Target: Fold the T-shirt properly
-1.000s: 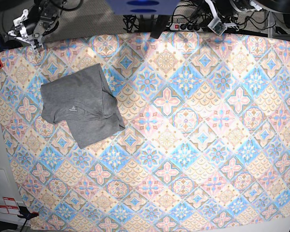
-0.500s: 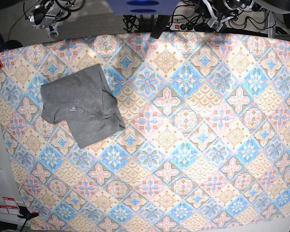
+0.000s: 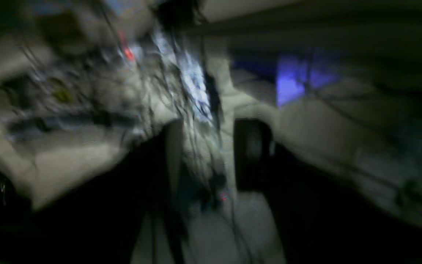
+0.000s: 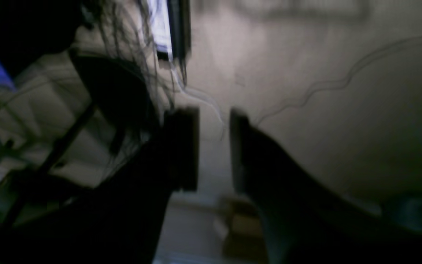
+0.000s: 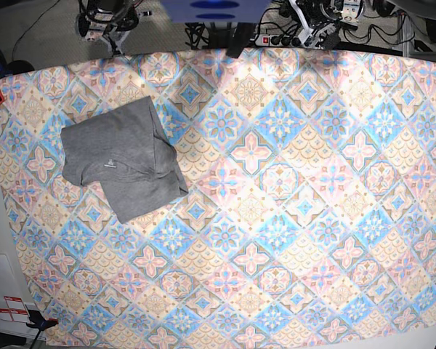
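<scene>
While the T-shirt [image 5: 122, 160] lies just as it did a second ago, folded into a compact grey bundle on the left part of the patterned cloth [image 5: 291, 218], both arms have drawn back past the far edge of the surface. The right gripper [image 5: 105, 16], which a second ago hung over the far-left corner of the cloth, now sits further right along the far edge and off the cloth. The left gripper [image 5: 316, 18] has shifted left along that edge, next to the power strip [image 5: 272, 40].

Both wrist views are dark and blurred. In the right wrist view the fingers [image 4: 185, 146] stand a narrow way apart with nothing between them, bare floor behind. In the left wrist view the fingers [image 3: 251, 154] stand moderately apart, also holding nothing, with a tangle of cables behind.

No container shows in any view.
</scene>
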